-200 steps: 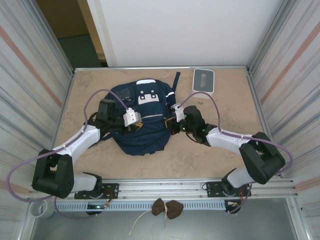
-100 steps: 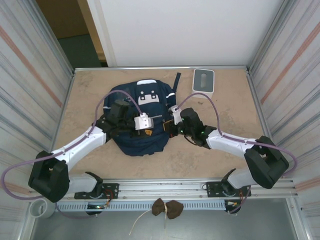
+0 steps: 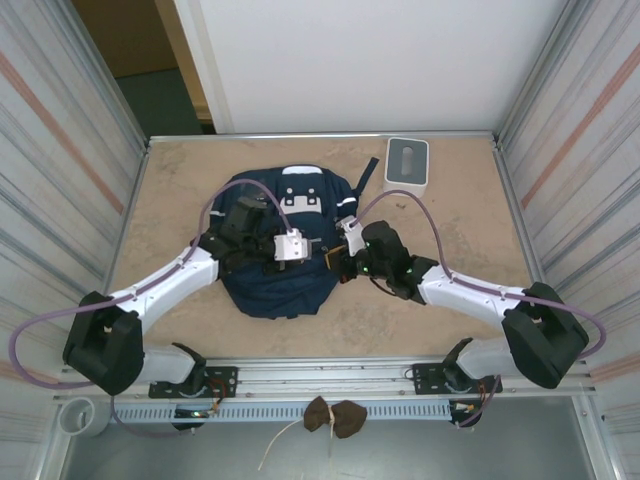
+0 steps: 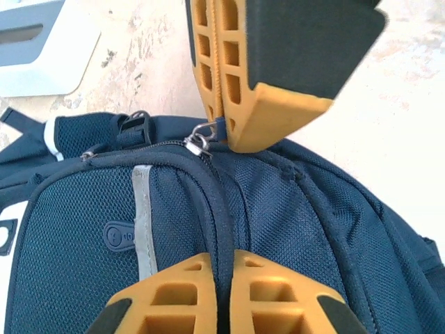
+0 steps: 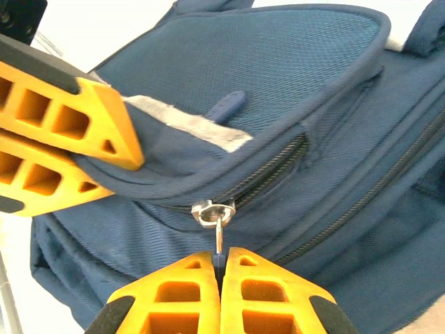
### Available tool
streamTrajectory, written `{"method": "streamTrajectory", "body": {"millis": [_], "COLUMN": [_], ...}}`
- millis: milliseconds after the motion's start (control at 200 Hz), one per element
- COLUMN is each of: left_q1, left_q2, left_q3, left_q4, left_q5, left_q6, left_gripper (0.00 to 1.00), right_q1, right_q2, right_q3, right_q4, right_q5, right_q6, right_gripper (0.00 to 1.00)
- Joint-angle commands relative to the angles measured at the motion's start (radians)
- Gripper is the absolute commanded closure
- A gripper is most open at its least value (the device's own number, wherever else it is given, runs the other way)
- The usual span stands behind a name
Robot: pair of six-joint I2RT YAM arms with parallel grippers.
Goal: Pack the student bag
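Setting was a lab robot test cell. A beige table (image 3: 180, 170) stood boxed in by ribbed metal panels (image 3: 60, 150) at its left and right, with a white board (image 3: 370, 60) behind it. An aluminium rail (image 3: 330, 373) along its near edge carried a left arm (image 3: 160, 285) and a right arm (image 3: 470, 295), both trailing purple cables (image 3: 400, 193).

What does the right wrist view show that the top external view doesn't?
Right wrist: the close detail. The right gripper is shut on the zipper pull, and the left gripper pinches a folded edge of the bag beside a grey stripe.
Top external: the layout. The whole bag lies on the table, both arms reach in from the near edge, and a white box sits at the far side, apart from the bag.
Both: the navy bag with the two grippers meeting on it.
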Motion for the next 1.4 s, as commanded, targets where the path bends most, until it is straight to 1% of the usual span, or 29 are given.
{"method": "streamTrajectory", "body": {"millis": [0,60,135,245,326,401,541,636,696,736,847,937,1207,1287,1393], "left_q1": [0.057,0.068,0.074,0.074,0.075,0.073,0.055,0.030,0.010,-0.003,-0.019,-0.019,-0.020,-0.023,-0.052], "left_q2": [-0.065,-0.075,-0.072,-0.043,-0.022,-0.002,0.044,0.102,0.147,0.180,0.263,0.308,0.335,0.368,0.419], "left_q3": [-0.018,-0.034,-0.041,-0.028,-0.016,-0.008,0.015,0.051,0.082,0.106,0.170,0.207,0.226,0.282,0.367], "left_q4": [0.004,-0.009,-0.017,-0.015,-0.001,0.026,0.087,0.109,0.116,0.118,0.121,0.127,0.147,0.106,0.041], "left_q5": [0.179,0.232,0.253,0.290,0.311,0.314,0.309,0.302,0.298,0.287,0.266,0.237,0.205,0.214,0.210], "left_q6": [0.056,0.106,0.140,0.148,0.145,0.125,0.101,0.092,0.091,0.092,0.089,0.079,0.091,0.111,0.159], "left_gripper": [0.98,0.98,0.98,0.98,0.98,0.98,0.96,0.95,0.95,0.95,0.95,0.95,0.93,0.93,0.94], "right_q1": [-0.107,-0.146,-0.162,-0.161,-0.166,-0.175,-0.191,-0.213,-0.236,-0.252,-0.295,-0.324,-0.385,-0.389,-0.390], "right_q2": [0.008,0.037,0.085,0.144,0.146,0.114,-0.014,-0.112,-0.161,-0.188,-0.240,-0.276,-0.318,-0.314,-0.299], "right_q3": [0.027,0.050,0.087,0.140,0.143,0.121,0.086,0.076,0.078,0.083,0.093,0.091,0.076,0.077,0.090], "right_q4": [-0.113,-0.127,-0.126,-0.137,-0.154,-0.167,-0.242,-0.318,-0.364,-0.396,-0.439,-0.443,-0.450,-0.448,-0.461], "right_q5": [0.054,0.057,0.053,0.051,0.063,0.056,0.069,0.140,0.209,0.264,0.385,0.446,0.484,0.481,0.482], "right_q6": [-0.012,0.009,0.036,0.046,0.040,0.030,-0.017,-0.038,-0.043,-0.045,-0.041,-0.030,-0.001,0.012,0.023], "right_gripper": [1.00,1.00,1.00,1.00,0.96,0.87,0.69,0.59,0.48,0.44,0.38,0.35,0.29,0.27,0.23]}}
